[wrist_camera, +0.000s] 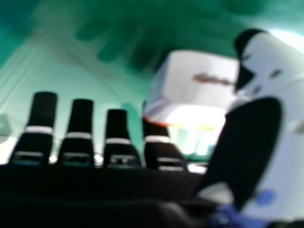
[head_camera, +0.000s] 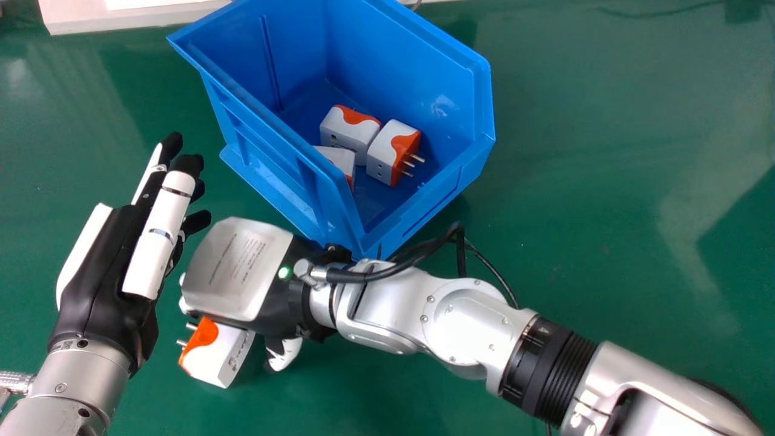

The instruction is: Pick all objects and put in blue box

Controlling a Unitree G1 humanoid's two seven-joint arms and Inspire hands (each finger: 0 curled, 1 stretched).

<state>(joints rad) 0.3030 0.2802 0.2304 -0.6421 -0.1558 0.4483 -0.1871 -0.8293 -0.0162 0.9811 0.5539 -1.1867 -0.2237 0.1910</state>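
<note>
My right hand point(head_camera: 239, 269) is palm down in front of the blue box point(head_camera: 278, 142). A white and orange plug adapter point(head_camera: 221, 354) lies beside it, partly covered by the hand, with its prongs toward my left hand. In the right hand view, my right hand point(wrist_camera: 116, 147) has its fingers straight, and the adapter point(wrist_camera: 197, 80) is between them and the thumb, with no grip visible. Several similar adapters, one of them point(head_camera: 390, 151) with its prongs showing, lie inside the box. At the left, my left hand point(head_camera: 109, 260) is open and empty, its fingers pointing toward the box.
The green table point(head_camera: 605, 181) stretches out to the right of the box. Black cables point(head_camera: 460, 251) run from the right wrist along the forearm, close to the box's near corner. A white object point(head_camera: 121, 15) lies at the back left edge.
</note>
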